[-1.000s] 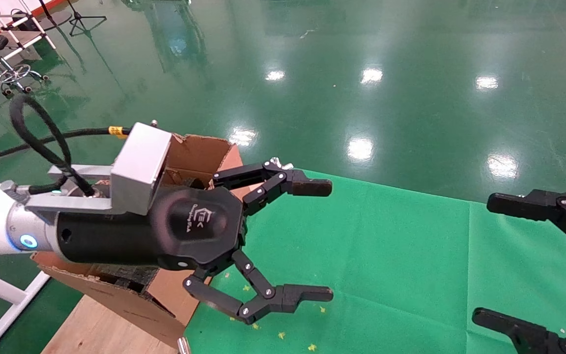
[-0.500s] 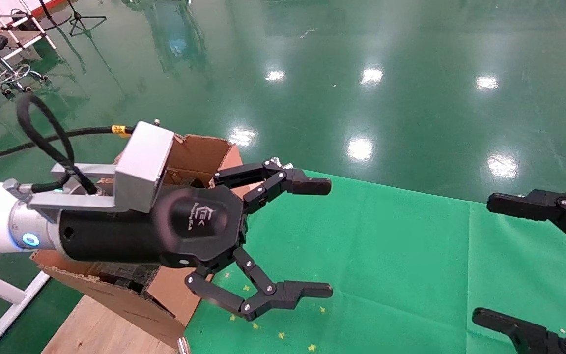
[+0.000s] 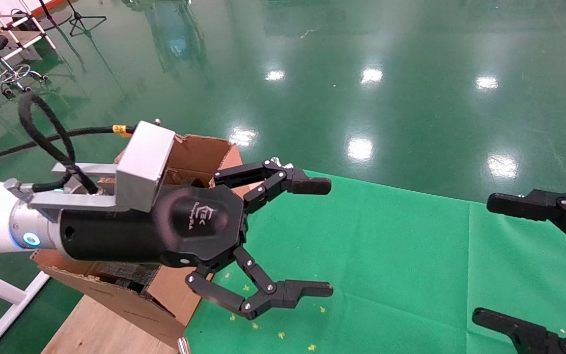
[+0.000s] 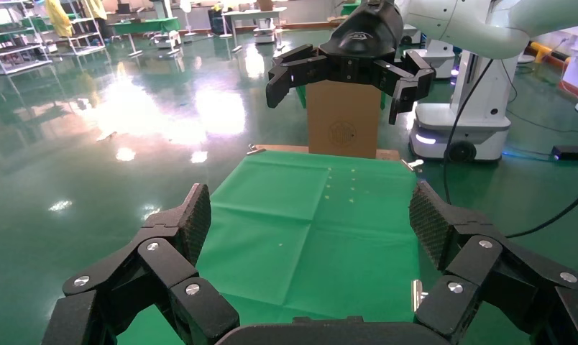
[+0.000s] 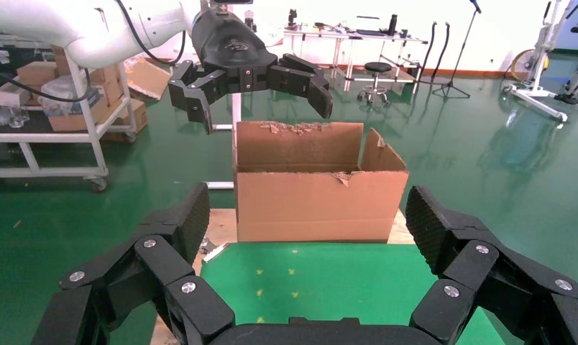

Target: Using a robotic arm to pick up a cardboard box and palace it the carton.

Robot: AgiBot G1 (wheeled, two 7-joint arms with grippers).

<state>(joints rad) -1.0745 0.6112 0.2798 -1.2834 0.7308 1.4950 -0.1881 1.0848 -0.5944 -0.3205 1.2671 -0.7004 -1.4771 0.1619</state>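
The left gripper hangs over the carton, fingers wide apart and empty. The right gripper is parked over the green cloth, also spread.

A head camera looks down over the tabletop, while two wrist cameras face each other across it, both showing its green cloth.

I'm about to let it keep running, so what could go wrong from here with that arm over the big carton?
The left gripper is open and empty just above the carton's ragged flaps; dropping lower could snag one and perhaps shift the carton. No small box shows on the green cloth, so a grasp may close on nothing.
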